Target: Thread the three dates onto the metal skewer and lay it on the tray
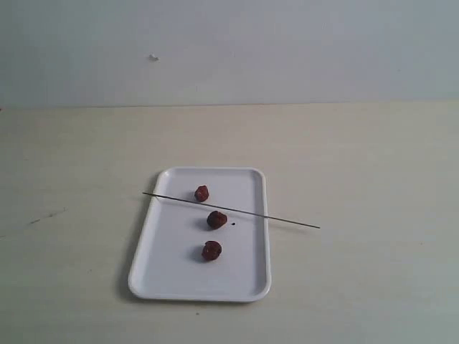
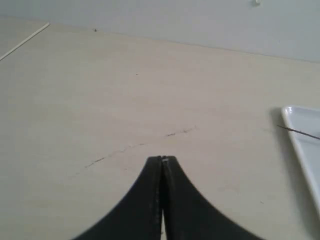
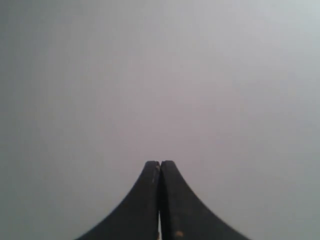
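Broadly, table: fills the scene, pale and matt, and meets a grey wall along the far edge. Carries a faint dark scratch on the left.

Tray: sits flat near the middle of the table, white, with its long sides running near to far.

Left gripper: appears only in its own wrist view. Hangs over bare table, facing the scratch, with the tray's rim and one skewer tip at the picture's edge. Black fingers pressed tip to tip, gripping nothing.

Right gripper: appears only in its own wrist view, against blank grey. Fingers likewise closed together and empty.

Skewer: lies slantwise across the tray's far half, propped on both long rims. Pokes just past the left rim and reaches well out over the table on the right. Passes between the far and middle dates, bare along its whole length.

Far date: sits just beyond the skewer.

Middle date: sits just on the skewer's near side.

Near date: lies apart from the skewer, closer to the tray's near end.

Speck: black, on the tray just right of the middle date.
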You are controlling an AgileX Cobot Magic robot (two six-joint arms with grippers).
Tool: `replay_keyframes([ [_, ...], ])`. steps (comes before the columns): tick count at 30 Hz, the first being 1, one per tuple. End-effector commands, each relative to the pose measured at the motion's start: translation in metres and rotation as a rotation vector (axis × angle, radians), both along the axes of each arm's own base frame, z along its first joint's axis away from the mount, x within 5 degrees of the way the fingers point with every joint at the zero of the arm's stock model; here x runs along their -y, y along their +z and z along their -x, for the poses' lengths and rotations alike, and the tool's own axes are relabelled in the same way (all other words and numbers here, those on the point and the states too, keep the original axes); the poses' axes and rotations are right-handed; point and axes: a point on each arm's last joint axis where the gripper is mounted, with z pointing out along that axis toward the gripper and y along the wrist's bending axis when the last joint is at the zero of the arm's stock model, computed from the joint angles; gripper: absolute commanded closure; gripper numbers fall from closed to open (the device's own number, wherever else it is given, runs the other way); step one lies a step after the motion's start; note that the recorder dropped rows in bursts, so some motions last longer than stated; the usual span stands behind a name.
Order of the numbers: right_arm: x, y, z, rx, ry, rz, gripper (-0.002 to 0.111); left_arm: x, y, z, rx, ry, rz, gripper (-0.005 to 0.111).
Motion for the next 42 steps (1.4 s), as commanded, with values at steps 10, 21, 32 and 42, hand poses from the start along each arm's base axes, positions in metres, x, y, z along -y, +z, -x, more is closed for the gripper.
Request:
replay_keyframes([
  [10, -0.014, -0.096, -0.282, -1.599, 0.318, 0.508, 0.108, 0.000, 0.000, 0.000, 0.006, -0.002, 0.008, 0.107],
  [21, -0.145, -0.127, -0.315, -1.688, 1.047, 1.154, 0.099, 0.000, 0.000, 0.000, 0.006, -0.002, 0.008, 0.107],
  [32, -0.187, -0.184, -0.317, -1.680, 1.093, 1.396, 0.072, 0.000, 0.000, 0.000, 0.006, -0.002, 0.008, 0.107],
  [42, -0.194, -0.212, -0.332, -1.700, 1.101, 1.386, 0.072, 0.000, 0.000, 0.000, 0.006, -0.002, 0.008, 0.107],
])
